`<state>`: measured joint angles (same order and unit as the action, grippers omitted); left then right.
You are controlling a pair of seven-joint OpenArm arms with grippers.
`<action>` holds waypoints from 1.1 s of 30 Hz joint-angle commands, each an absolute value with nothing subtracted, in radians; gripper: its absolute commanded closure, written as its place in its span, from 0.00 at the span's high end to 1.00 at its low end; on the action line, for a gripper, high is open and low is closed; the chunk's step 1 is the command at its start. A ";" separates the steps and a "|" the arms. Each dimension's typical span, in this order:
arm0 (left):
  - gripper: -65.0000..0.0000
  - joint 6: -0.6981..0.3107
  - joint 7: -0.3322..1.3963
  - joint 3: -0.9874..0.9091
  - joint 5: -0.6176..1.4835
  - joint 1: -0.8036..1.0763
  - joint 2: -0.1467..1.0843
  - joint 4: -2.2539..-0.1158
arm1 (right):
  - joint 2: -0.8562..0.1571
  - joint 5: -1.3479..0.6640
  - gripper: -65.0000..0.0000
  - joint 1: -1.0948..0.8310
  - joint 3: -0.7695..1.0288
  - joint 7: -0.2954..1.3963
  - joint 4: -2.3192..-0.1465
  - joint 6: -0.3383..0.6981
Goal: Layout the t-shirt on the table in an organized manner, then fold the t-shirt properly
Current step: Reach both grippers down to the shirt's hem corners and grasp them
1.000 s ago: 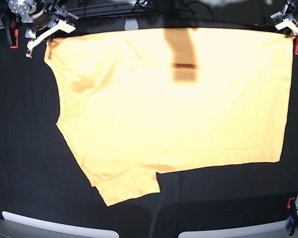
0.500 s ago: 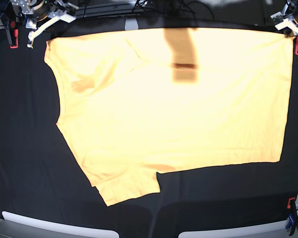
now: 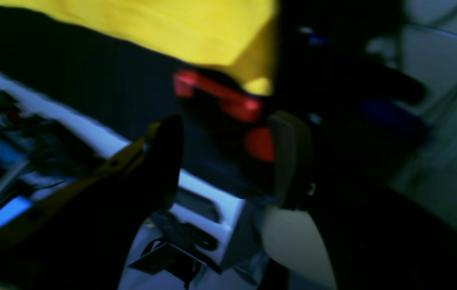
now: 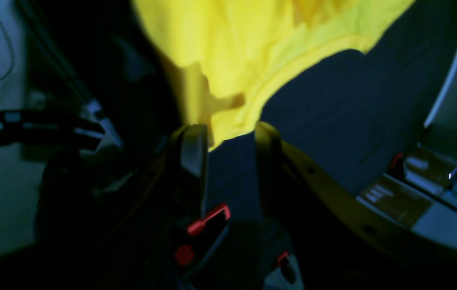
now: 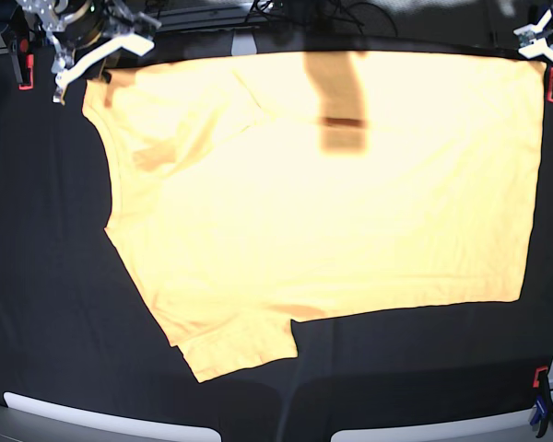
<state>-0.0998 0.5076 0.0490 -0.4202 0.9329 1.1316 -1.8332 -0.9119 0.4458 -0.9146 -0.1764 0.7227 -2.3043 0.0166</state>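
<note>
On black table (image 5: 55, 276), plain unlettered t-shirt (image 5: 332, 203).

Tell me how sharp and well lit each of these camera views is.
Base view: sharp, but the t-shirt is overexposed and washed out against the table, with a dark shadow band across its top. Left wrist view: heavily blurred and dim, the left gripper smeared. Right wrist view: dark and soft, with the right gripper nearly black.

Overhead base; wrist cameras close
</note>
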 commanded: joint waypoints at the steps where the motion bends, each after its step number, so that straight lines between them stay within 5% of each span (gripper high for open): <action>1: 0.49 -0.045 0.493 0.017 -0.406 0.910 1.156 -1.842 | -0.925 0.427 0.30 -0.886 -0.169 0.715 -2.320 -0.015; 8: 0.49 -0.001 0.342 -0.143 0.063 0.646 1.051 -1.807 | -0.829 0.185 0.30 -0.654 -0.169 0.634 -2.267 -0.032; 13: 0.49 -0.133 0.313 -0.166 0.280 0.361 0.907 -1.672 | -0.739 0.077 0.30 -0.469 -0.169 0.603 -2.129 -0.032; 22: 0.49 -0.266 0.325 -0.166 0.437 -0.102 0.679 -1.262 | -0.533 -0.038 0.30 -0.128 -0.170 0.576 -1.872 -0.007; 33: 0.49 -0.375 0.282 -0.162 0.378 -0.558 0.566 -0.680 | -0.333 -0.171 0.30 0.330 -0.170 0.675 -1.419 0.099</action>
<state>-0.3714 0.3027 -0.1577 0.3653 -0.5327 0.5484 -0.6621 -0.3256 -0.1665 0.3046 -0.1761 0.6975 -1.3979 0.1001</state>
